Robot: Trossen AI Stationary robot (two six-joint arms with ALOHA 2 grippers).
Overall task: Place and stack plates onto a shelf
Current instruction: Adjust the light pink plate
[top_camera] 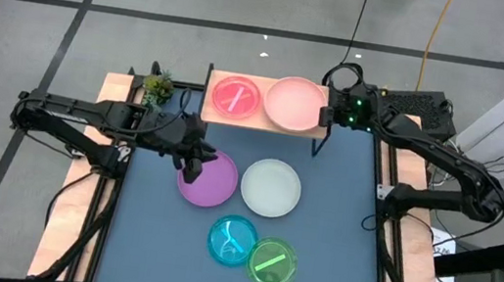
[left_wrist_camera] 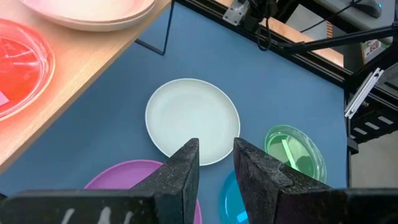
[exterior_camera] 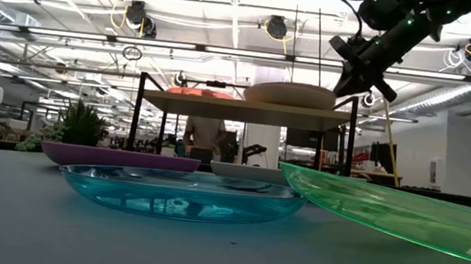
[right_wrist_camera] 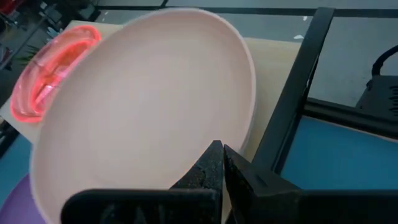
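Small rectangular light-wood shelf (top_camera: 308, 125) on thin black legs stands at the far edge of the blue tabletop (top_camera: 338, 232). On its board: a small translucent pink-red plate (top_camera: 235, 97) toward the left end and a large opaque pink plate (top_camera: 295, 104) toward the right end, nearly touching. In the left wrist view a second rim shows under the large pink plate, so it looks stacked on another; colour of the lower one cannot be told.

In front of the shelf, on the tabletop: large opaque purple plate (top_camera: 210, 183) below the shelf's left half, large white plate (top_camera: 271, 186) just beside it. Nearer still, the small translucent blue plate (top_camera: 232, 239) and small translucent green plate (top_camera: 272, 264); the green one overlaps the blue rim and sits tilted.

Right hand (top_camera: 325, 118) is at the shelf's right end, beside the large pink plate's rim; fingers shut on the rim, holding it.

Left hand (top_camera: 193, 165) hangs over the purple plate's left edge; fingers (left_wrist_camera: 180, 177) a narrow gap apart, holding nothing.
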